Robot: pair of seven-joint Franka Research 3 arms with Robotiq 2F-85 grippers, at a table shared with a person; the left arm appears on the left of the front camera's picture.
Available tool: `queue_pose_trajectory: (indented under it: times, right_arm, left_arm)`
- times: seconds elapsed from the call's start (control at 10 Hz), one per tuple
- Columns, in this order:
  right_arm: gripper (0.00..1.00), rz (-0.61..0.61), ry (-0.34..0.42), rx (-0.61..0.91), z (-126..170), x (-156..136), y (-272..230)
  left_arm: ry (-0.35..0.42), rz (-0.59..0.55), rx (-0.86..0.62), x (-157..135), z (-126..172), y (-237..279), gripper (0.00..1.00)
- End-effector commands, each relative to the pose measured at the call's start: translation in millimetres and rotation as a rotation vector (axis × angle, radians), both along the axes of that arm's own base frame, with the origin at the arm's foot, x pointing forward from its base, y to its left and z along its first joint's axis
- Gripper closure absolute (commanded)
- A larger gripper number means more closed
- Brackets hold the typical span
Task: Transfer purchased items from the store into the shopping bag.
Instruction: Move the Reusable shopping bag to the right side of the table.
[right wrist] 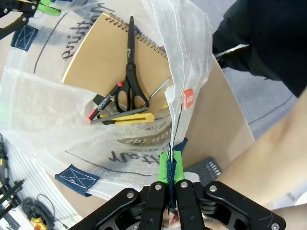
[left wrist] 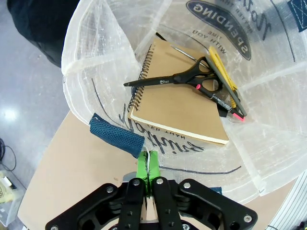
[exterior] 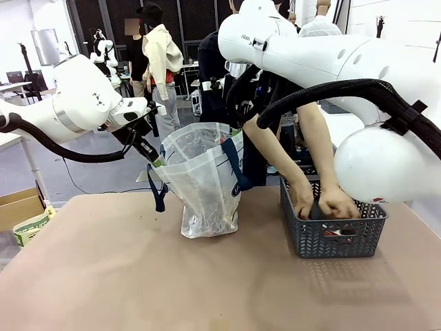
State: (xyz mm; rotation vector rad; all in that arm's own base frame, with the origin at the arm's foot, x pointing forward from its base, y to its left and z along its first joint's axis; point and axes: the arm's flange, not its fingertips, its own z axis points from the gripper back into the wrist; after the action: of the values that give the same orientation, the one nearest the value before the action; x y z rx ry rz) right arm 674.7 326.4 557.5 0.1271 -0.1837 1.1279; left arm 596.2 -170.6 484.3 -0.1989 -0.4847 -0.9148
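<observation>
Left tool (left wrist: pixel 147 160) and right tool (right wrist: pixel 171 163) pinched shut on shopping bag (left wrist: pixel 96 62) rim, logo (left wrist: pixel 218 28) reads "SPENDING", scissors (left wrist: pixel 182 79) inside

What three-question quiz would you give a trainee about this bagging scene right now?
1. True or false: the person's hands are inside the shopping bag.
2. What lies on the spiral notebook in the bag? A) black scissors B) a mug C) a banana.
3. What are the left claw and right claw each shut on?
Key: 1 false, they are in the grey basket. 2 A. 3 the shopping bag's top edge, one claw on each side.
</observation>
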Motion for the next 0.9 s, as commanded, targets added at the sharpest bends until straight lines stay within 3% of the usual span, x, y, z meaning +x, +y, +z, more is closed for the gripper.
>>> queue_pose_trajectory:
  times: [0.0,0.8]
  right_arm:
    - [1.00,0.000,-0.005,-0.007,1.1,-0.7,0.6]
    - [1.00,0.000,-0.005,-0.007,1.1,-0.7,0.6]
  left_arm:
    - [-0.007,0.007,-0.001,0.8,0.4,2.2,1.00]
    - [-0.007,0.007,-0.001,0.8,0.4,2.2,1.00]
